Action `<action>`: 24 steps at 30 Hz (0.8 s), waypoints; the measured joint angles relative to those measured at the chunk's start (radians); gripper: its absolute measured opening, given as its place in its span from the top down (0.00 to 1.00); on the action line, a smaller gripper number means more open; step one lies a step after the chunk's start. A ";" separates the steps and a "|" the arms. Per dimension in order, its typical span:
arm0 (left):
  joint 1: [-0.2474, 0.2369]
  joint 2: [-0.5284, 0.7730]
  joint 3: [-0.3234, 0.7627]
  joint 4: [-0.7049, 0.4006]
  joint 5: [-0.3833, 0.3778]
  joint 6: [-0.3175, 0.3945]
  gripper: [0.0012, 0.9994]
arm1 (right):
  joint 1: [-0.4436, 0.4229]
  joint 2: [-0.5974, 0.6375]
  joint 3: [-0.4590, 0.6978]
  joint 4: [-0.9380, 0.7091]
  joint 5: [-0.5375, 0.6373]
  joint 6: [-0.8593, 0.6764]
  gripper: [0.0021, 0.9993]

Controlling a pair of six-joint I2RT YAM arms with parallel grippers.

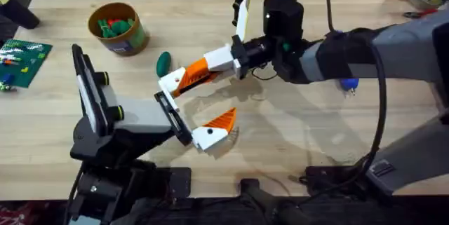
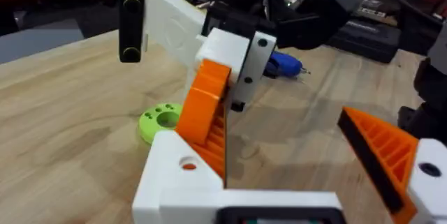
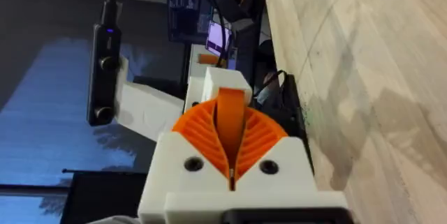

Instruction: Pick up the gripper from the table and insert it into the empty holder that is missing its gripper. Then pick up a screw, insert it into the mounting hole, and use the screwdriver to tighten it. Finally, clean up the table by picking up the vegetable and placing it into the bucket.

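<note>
- The right gripper (image 1: pixel 201 73) reaches in from the right, and its white fingers with orange pads are pressed together on the loose orange finger (image 1: pixel 175 81).
- In the right wrist view, the orange finger shows as a strip (image 3: pixel 230 112) pinched between the two ribbed pads.
- The finger's white end sits just above the near end of the black holder (image 1: pixel 168 109) on the left arm; I cannot tell whether they touch.
- The left gripper (image 1: pixel 198 116) is spread wide, with its one mounted finger well apart from the holder.
- The green vegetable (image 1: pixel 163 62) lies on the table (image 1: pixel 295 134), near the bucket (image 1: pixel 133 41).
</note>
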 joint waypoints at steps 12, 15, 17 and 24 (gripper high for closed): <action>0.019 0.000 0.000 -0.001 -0.014 -0.017 0.01 | 0.027 -0.007 0.001 0.001 0.084 0.000 0.98; 0.025 0.000 0.000 -0.001 -0.027 -0.023 0.01 | 0.041 -0.008 0.001 0.006 0.121 -0.001 0.98; 0.029 0.000 0.000 -0.001 -0.034 -0.027 0.01 | 0.049 -0.010 0.001 0.007 0.144 -0.001 0.98; 0.037 0.000 0.004 -0.011 -0.041 -0.029 0.01 | 0.061 -0.016 0.001 0.006 0.187 -0.008 0.98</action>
